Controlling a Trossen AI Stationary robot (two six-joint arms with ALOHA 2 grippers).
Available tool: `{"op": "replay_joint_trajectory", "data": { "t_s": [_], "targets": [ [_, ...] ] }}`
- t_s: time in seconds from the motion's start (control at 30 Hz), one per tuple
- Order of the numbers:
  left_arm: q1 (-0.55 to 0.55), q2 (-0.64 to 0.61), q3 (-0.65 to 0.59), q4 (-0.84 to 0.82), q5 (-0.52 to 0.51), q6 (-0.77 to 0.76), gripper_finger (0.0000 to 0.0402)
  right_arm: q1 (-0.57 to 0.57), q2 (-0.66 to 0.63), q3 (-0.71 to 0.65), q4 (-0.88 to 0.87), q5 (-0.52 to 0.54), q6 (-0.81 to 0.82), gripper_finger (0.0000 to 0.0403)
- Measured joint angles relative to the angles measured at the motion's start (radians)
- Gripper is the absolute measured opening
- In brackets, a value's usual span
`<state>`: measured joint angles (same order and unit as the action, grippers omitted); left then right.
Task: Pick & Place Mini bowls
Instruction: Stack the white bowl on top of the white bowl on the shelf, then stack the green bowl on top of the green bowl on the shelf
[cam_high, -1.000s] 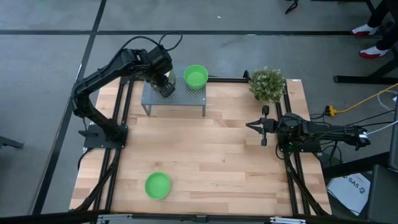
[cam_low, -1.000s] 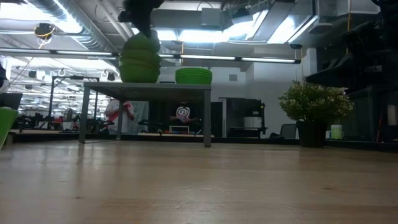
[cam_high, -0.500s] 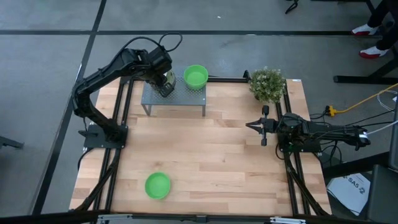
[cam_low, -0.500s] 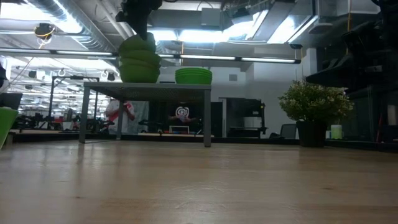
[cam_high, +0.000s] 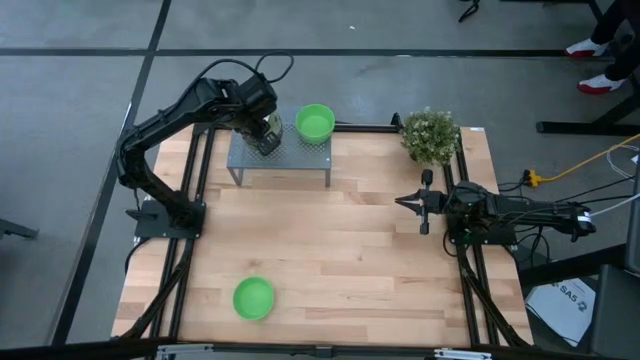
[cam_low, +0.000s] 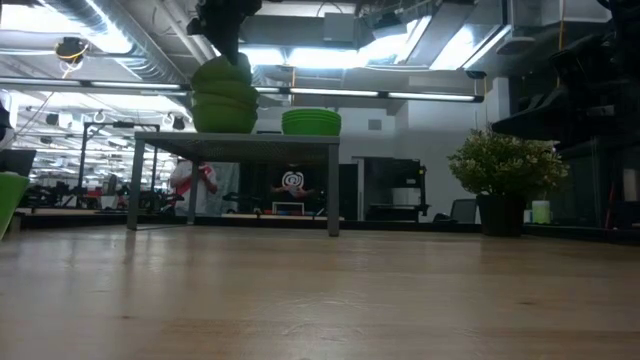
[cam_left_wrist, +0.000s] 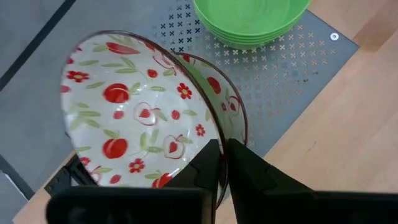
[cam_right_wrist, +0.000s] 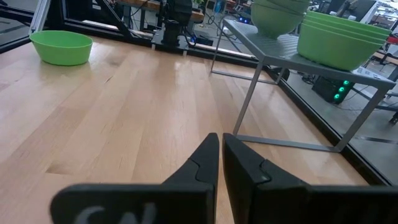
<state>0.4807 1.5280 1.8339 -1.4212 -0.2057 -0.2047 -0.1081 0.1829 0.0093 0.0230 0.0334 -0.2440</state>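
Perforated grey metal — a small raised rack at the far left of the wooden desk carries the bowls. On its left part stands a stack of patterned bowls, white with red fruit and green leaves inside, green outside in the low view. On its right part, just beside, a stack of plain green bowls.

Left gripper sits over the patterned stack. In the left wrist view its jaws straddle the rim of the top bowl, one finger inside and one outside, nearly shut at the thin wall — just starting to open. The top bowl sits tilted against the one under it.

One lone green bowl rests on the desk at the near left, well apart from the rack.

Right gripper waits at the right edge of the desk, near the potted plant, jaws closed on nothing.

Risks, as I judge them:
- Rim pinch is narrow; a tilted bowl could swing or slip out on the lift.
- Nested bowls may cling — the second could ride up, then drop off the rack.
- A sideways pull could knock the neighbouring green stack.
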Motion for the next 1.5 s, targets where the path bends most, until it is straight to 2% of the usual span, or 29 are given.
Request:
{"op": "replay_joint_trajectory", "data": {
  "t_s": [0.23, 0.53, 0.7, 1.0, 1.17, 1.5],
  "targets": [
    [0.0, 0.026, 0.0, -0.001, -0.01, 0.001, 0.0044, 0.0, 0.0, 0.0, 0.0, 0.0, 0.0, 0.0023],
    [0.0, 0.079, 0.0, 0.001, 0.004, 0.016, 0.0047, 0.0, 0.0, 0.0, 0.0, 0.0, 0.0, 0.0023],
    [-0.001, 0.056, 0.009, 0.004, 0.025, 0.008, 0.0047, 0.0, 0.0, 0.0, 0.0, 0.0, 0.0, 0.0023],
    [-0.021, 0.009, 0.099, 0.012, 0.02, 0.024, 0.0048, 0.0, 0.0, 0.0, 0.0, 0.0, 0.0, 0.0023],
    [-0.062, -0.019, 0.11, 0.03, 0.03, 0.032, 0.0064, 0.0, 0.0, 0.0, 0.0, 0.0, 0.0, 0.0023],
    [-0.217, -0.043, 0.11, 0.08, 0.29, 0.012, 0.0122, 0.0, 0.0, 0.0, 0.0, 0.0, 0.0, 0.0023]
  ]
}}
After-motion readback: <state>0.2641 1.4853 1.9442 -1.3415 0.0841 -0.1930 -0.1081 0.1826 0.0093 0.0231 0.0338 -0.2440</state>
